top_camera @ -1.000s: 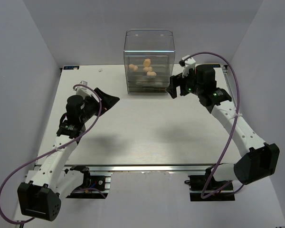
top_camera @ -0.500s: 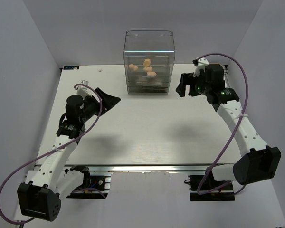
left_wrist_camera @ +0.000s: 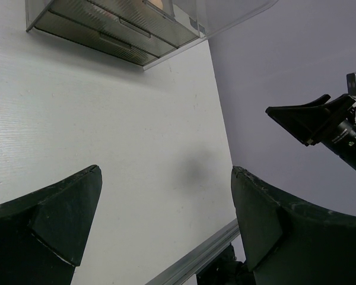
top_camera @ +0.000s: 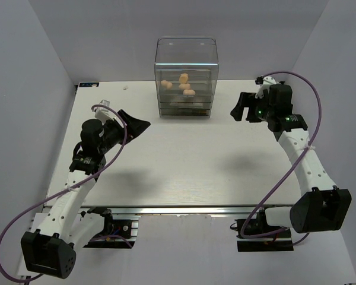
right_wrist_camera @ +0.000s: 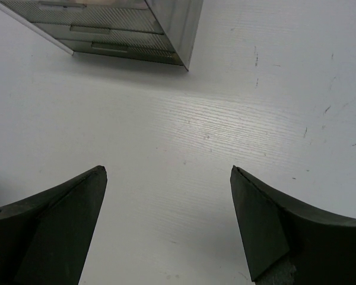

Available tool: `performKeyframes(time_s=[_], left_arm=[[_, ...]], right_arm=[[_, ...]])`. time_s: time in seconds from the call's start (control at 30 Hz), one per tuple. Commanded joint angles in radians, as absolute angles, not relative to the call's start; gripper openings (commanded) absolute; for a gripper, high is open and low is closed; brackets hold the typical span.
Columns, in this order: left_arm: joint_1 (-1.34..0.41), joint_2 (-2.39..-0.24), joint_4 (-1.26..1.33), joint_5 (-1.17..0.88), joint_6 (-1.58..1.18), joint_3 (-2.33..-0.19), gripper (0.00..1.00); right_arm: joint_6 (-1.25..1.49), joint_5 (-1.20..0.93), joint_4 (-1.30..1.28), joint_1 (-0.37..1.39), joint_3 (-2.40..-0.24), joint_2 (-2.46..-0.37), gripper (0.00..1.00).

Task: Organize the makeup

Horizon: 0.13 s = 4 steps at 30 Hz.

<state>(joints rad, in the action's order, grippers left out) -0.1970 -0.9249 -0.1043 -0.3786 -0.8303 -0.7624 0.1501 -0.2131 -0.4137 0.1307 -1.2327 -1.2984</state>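
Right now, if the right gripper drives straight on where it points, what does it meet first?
Likely the bare table, just short of the drawer box. Nothing lies in front of the right gripper; depth is unclear.

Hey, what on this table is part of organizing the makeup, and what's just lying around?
Job: peach sponges, inside the clear drawer box.
Lying about: small white scrap near the table back-left corner, too small to identify.

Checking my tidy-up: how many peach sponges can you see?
4 sponges, all inside the clear drawer box: one at left, one higher, two lower right. Others may be hidden.
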Motion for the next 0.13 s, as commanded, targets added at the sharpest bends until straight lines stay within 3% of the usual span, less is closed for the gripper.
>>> performKeyframes(time_s=[0.0,0.1], left_arm=[[-0.19,-0.919,-0.097,-0.393,-0.816,-0.799,0.98],[-0.189,-0.925,-0.092,-0.396,-0.815,-0.798,0.98]], right_arm=[[0.147,-0.224,-0.377,0.117,-1.212,-1.266,0.89],[0.121,-0.187,-0.374,0.11,-1.206,-1.259,0.9]])
